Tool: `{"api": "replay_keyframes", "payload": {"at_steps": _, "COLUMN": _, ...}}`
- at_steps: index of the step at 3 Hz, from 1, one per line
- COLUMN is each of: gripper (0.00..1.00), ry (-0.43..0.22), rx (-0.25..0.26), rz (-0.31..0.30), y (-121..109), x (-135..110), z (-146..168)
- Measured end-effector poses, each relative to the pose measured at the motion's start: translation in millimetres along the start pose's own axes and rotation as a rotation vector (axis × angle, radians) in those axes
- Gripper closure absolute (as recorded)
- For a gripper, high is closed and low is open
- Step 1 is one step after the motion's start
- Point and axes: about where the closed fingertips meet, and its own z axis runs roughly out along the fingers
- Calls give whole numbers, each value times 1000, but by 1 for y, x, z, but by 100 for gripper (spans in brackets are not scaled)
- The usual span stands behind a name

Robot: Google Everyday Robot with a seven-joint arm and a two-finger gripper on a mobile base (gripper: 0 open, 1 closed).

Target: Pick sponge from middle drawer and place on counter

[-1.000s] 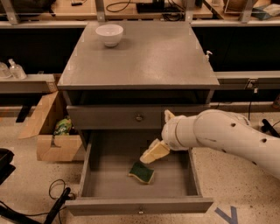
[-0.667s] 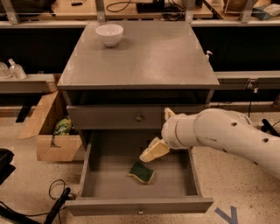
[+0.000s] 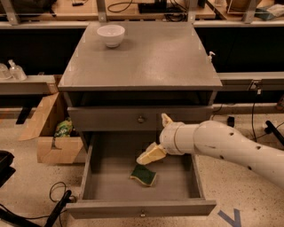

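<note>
The sponge (image 3: 143,174), dark green face up with a yellow edge, lies flat on the floor of the open middle drawer (image 3: 111,173), near the centre. My gripper (image 3: 158,137) hangs over the drawer on the white arm coming in from the right. It is open. Its lower cream finger (image 3: 151,155) points down-left, just above and behind the sponge, apart from it. Its other finger (image 3: 166,119) stands up in front of the closed upper drawer front (image 3: 111,119). The grey counter (image 3: 146,57) is the cabinet's top.
A white bowl (image 3: 111,34) sits at the counter's back left. An open cardboard box (image 3: 49,133) stands on the floor left of the cabinet. Black cables (image 3: 57,199) lie at the front left. A wooden workbench (image 3: 133,9) runs behind the cabinet.
My gripper and arm have shifted a little to the left and slightly down towards the sponge. The sponge has not moved.
</note>
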Motion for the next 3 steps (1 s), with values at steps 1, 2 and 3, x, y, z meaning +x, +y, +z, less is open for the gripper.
{"api": "replay_keyframes", "payload": {"at_steps": 1, "gripper": 0, "ry": -91, "rx": -42, "rz": -85, "y": 3, "x": 18, "z": 44}}
{"api": "replay_keyframes", "payload": {"at_steps": 2, "gripper": 0, "ry": -127, "rx": -121, "rz": -139, "y": 14, "x": 64, "z": 88}}
{"api": "replay_keyframes", "payload": {"at_steps": 3, "gripper": 0, "ry": -102, "rx": -209, "rz": -160, "y": 30, "x": 107, "z": 119}}
